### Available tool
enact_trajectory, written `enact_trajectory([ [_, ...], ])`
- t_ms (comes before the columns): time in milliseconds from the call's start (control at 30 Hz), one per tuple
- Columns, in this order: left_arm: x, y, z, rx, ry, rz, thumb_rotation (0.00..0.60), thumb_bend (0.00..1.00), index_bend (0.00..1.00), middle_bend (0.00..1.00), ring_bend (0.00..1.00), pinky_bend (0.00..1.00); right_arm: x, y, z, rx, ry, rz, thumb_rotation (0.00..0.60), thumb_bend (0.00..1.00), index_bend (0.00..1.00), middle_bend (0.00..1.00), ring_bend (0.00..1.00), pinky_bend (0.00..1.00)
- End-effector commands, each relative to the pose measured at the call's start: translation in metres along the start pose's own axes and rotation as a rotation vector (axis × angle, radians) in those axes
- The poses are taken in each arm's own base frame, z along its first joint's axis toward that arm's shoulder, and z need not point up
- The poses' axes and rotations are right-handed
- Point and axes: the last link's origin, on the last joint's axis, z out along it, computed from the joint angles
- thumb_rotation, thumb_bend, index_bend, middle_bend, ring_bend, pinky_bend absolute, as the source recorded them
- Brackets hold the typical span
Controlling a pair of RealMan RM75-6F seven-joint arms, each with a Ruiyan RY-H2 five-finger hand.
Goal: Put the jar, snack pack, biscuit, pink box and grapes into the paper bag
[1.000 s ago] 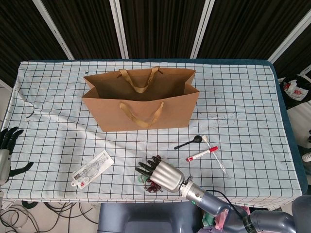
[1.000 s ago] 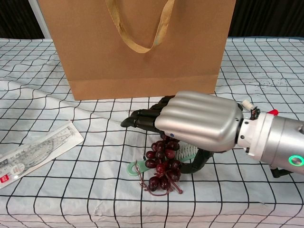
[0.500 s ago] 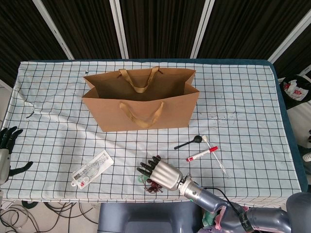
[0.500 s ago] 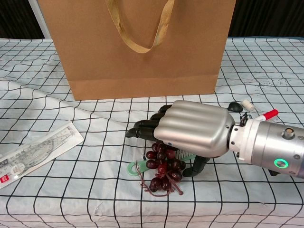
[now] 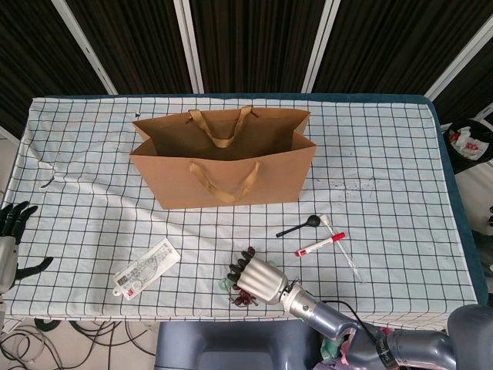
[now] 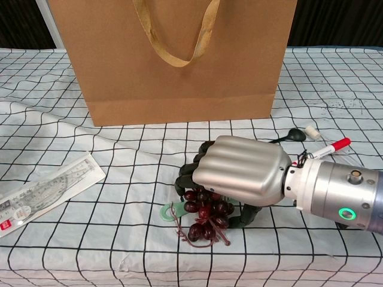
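Observation:
The dark red grapes (image 6: 203, 216) lie on the checked cloth near the table's front edge, on a small green plastic piece (image 6: 167, 210). My right hand (image 6: 238, 170) sits on top of the bunch, its fingers curled down over the upper grapes and its thumb against the bunch's right side. From the head view the right hand (image 5: 259, 278) covers most of the grapes (image 5: 243, 297). The brown paper bag (image 5: 223, 181) stands upright and open-topped behind them, with its front wall (image 6: 179, 60) close by. My left hand (image 5: 11, 235) hangs off the table's left edge, fingers spread and holding nothing.
A ruler set in a clear sleeve (image 5: 146, 267) lies to the left of the grapes. A black spoon (image 5: 299, 226), a red marker (image 5: 320, 244) and a thin white stick (image 5: 344, 253) lie to the right. The table's front edge runs just below the grapes.
My right hand's fingers, stretched out flat over the grapes a second ago, have curled down around the bunch. The hand has moved down onto the bunch. The left hand is unmoved.

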Motion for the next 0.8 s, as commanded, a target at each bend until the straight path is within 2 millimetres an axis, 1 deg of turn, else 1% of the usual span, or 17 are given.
enact_trajectory([
  [33,0.0,-0.0001,0.0,0.0,-0.002,0.0,0.6,0.07,0.14,0.07,0.0,0.07,-0.0009,-0.0024,0.0016,0.004,-0.001,0.0,0.6,0.16,0.33,0.26,0.31,0.22],
  [300,0.0001,-0.0007,0.0006,0.001,-0.007,0.0,0.6,0.07,0.14,0.07,0.0,0.07,-0.0027,-0.0057,0.0071,0.004,-0.006,0.013,0.6,0.26,0.41,0.31,0.34,0.22],
  [600,0.0,-0.0008,0.0004,-0.004,-0.015,-0.001,0.6,0.07,0.14,0.07,0.0,0.08,-0.0019,-0.0035,0.0053,-0.008,0.005,0.034,0.6,0.35,0.5,0.41,0.41,0.23],
  [800,-0.0006,-0.0002,-0.0001,-0.006,-0.021,0.004,0.6,0.07,0.15,0.07,0.0,0.08,-0.0005,-0.0013,0.0022,-0.019,0.032,0.014,0.6,0.39,0.56,0.49,0.48,0.3],
])
